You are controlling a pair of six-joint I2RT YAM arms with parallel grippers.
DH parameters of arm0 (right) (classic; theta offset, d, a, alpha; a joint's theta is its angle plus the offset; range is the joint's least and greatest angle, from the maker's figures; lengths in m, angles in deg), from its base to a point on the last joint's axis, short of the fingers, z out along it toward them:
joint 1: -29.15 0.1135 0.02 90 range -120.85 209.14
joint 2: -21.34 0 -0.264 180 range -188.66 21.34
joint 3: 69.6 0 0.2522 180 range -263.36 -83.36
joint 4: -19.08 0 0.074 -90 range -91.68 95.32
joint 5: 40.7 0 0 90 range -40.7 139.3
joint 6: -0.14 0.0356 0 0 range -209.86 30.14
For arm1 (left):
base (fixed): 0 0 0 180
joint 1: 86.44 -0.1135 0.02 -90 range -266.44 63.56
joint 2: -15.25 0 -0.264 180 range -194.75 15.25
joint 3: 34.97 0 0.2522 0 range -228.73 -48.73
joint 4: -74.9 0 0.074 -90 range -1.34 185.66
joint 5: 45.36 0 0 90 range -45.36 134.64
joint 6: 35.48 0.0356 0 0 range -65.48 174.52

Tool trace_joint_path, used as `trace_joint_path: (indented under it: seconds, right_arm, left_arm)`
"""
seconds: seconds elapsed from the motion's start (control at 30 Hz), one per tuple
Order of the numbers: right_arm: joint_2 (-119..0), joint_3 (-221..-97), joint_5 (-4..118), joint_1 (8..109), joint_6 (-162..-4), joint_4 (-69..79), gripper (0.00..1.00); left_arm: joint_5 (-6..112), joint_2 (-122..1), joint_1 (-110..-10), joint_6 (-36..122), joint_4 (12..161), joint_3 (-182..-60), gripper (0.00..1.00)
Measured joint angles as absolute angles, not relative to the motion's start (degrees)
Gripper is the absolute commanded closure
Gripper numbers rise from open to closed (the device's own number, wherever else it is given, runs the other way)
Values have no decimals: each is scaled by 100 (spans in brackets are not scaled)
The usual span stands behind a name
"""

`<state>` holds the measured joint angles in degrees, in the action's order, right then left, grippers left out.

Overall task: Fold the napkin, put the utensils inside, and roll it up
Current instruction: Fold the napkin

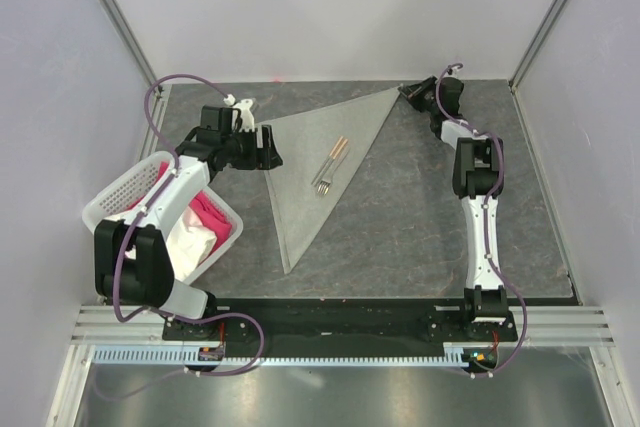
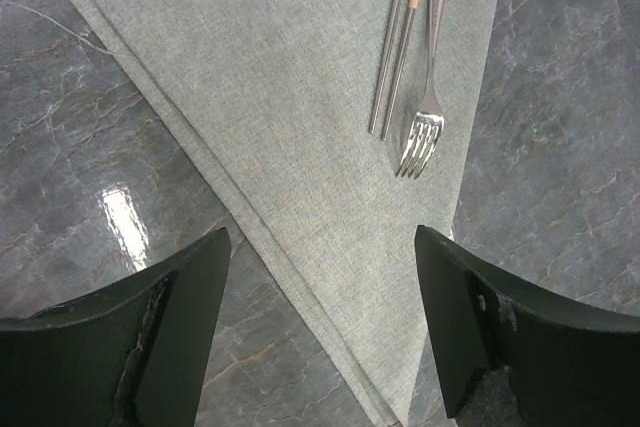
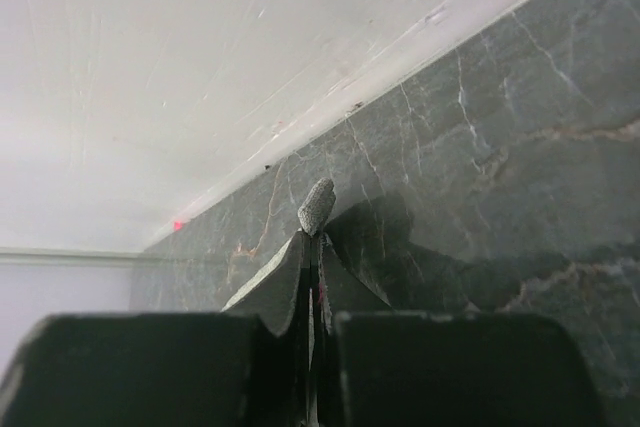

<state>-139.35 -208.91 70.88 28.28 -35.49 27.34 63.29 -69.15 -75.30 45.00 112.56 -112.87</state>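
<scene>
Already folded to a triangle, the napkin (image 1: 300, 182) carries the utensils (image 1: 330, 167). The right gripper (image 3: 312, 247) pinches its far corner; the left gripper (image 2: 322, 247) hangs spread over the opposite edge. Rolling seems next, needing both ends gripped.

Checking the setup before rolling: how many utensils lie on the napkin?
3: one fork and two chopsticks lying side by side just beside it, all near the middle of the folded napkin. None appears hidden.

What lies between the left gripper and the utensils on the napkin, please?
Only flat napkin cloth; the left wrist view shows nothing else between the left gripper and the utensils.
</scene>
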Motion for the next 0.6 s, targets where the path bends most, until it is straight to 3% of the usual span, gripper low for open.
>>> trace_joint_path:
  seconds: [0.37,0.6]
  right_arm:
    - [-12899,-18868,6974,2675,-3439,3552,100]
    - [-12184,-17654,7042,2026,-3608,3633,100]
  left_arm:
    - [6428,-6924,-7548,4500,11256,-11287,18]
    - [6524,-6850,-7548,4497,11232,-11287,18]
